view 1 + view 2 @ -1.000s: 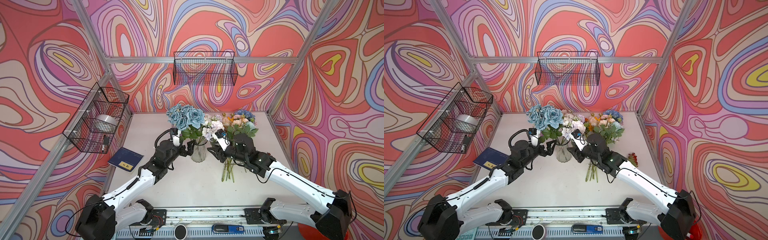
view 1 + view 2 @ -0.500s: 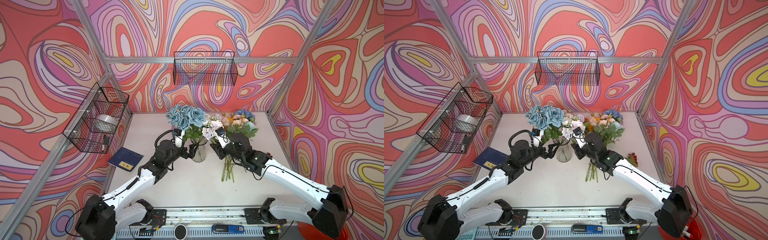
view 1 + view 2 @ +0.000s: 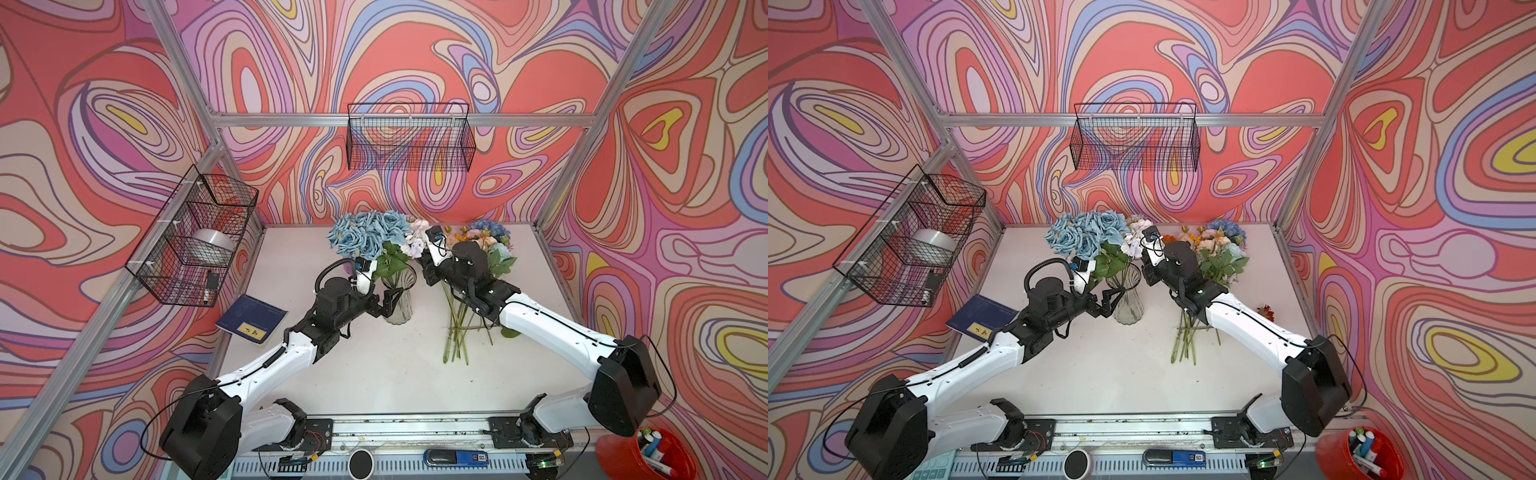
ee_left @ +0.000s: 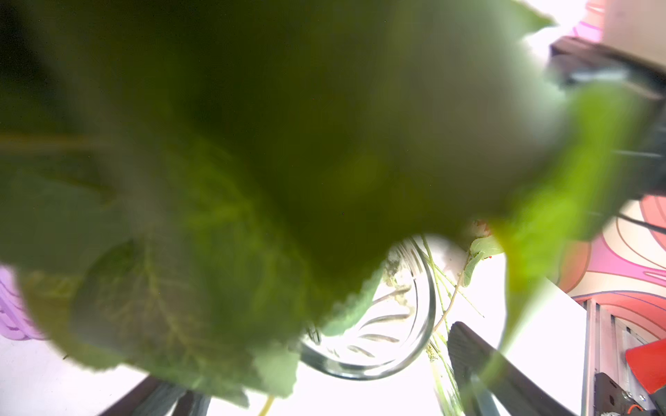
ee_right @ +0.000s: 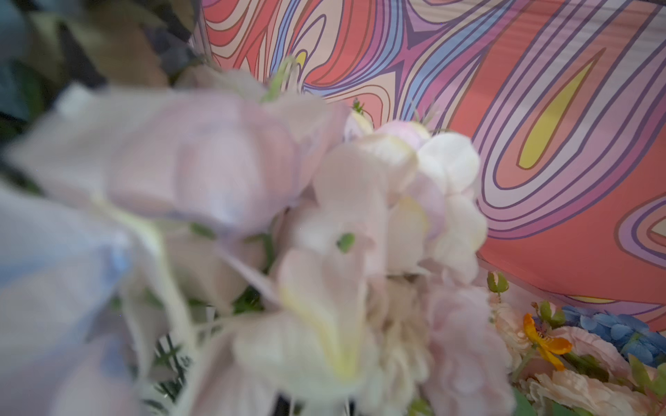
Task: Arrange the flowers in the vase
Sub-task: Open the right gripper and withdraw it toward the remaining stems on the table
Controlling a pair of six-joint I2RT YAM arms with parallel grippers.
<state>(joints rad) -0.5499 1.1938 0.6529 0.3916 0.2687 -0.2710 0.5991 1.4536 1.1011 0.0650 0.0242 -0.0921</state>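
Glass first: the vase (image 3: 398, 299) stands near the middle of the table (image 3: 374, 374), a little toward its back edge. The dusty-blue roses (image 3: 368, 232) are already in it, their leaves hanging so close over my left wrist camera that green fills most of that view. My left gripper (image 3: 390, 300) is spread wide at the vase's left side, holding nothing. In the wrist view the rim sits ahead between my two fingers (image 4: 465, 345), but I cannot tell whether either one touches the glass. My right gripper (image 3: 428, 275) is up beside the vase mouth, at a pale pink-and-lilac cluster (image 3: 417, 245) whose petals blot out my right wrist view — whether the jaws are clamped on its stem or merely near it, I cannot tell. I judge this cluster to be the next one going in. So one bunch is placed and most of the job is left: the other flowers (image 3: 478, 249) lie on the table right of the vase, heads toward the back right corner, stems (image 3: 457, 336) pointing at the front edge — and a red daisy (image 3: 1264, 311) lies apart near the right edge.
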